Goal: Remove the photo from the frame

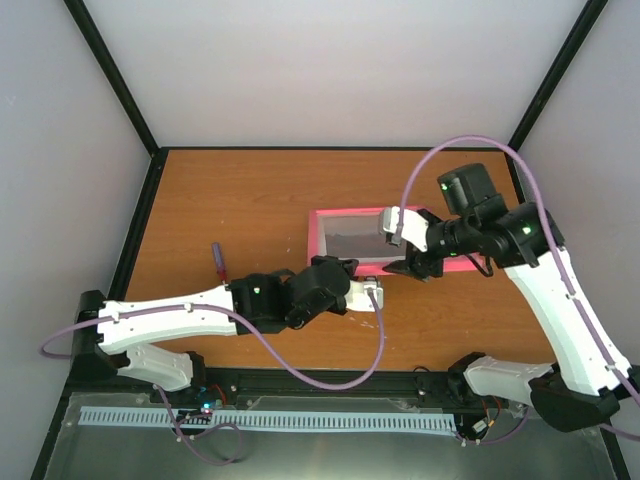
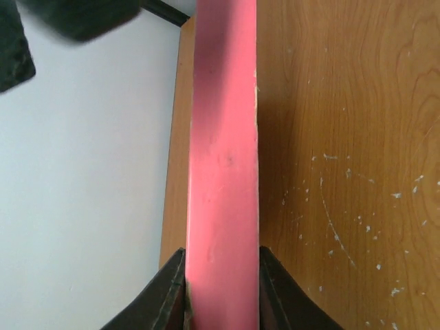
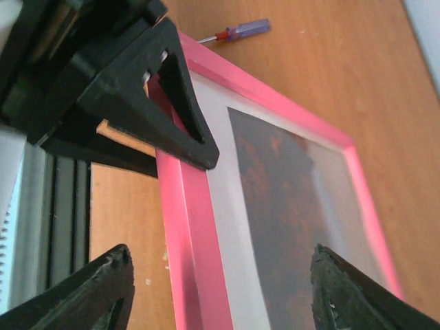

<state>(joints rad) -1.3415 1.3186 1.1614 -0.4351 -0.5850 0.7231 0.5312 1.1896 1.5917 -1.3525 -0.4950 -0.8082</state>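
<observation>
The pink frame (image 1: 345,217) is held face up above the wooden table right of centre, with the photo (image 1: 352,240) of dark red-orange trees inside it under a white border. My left gripper (image 1: 352,272) is shut on the frame's near edge (image 2: 223,206); its two black fingers clamp the pink rail on both sides. My right gripper (image 1: 418,268) is open above the frame's near right part. In the right wrist view the frame (image 3: 185,227) and photo (image 3: 282,227) lie between my spread fingertips (image 3: 110,275), and the left gripper's black fingers (image 3: 172,103) show pinching the rail.
A small screwdriver with a red and purple handle (image 1: 219,262) lies on the table left of the frame, also in the right wrist view (image 3: 237,31). Black enclosure posts and pale walls bound the table.
</observation>
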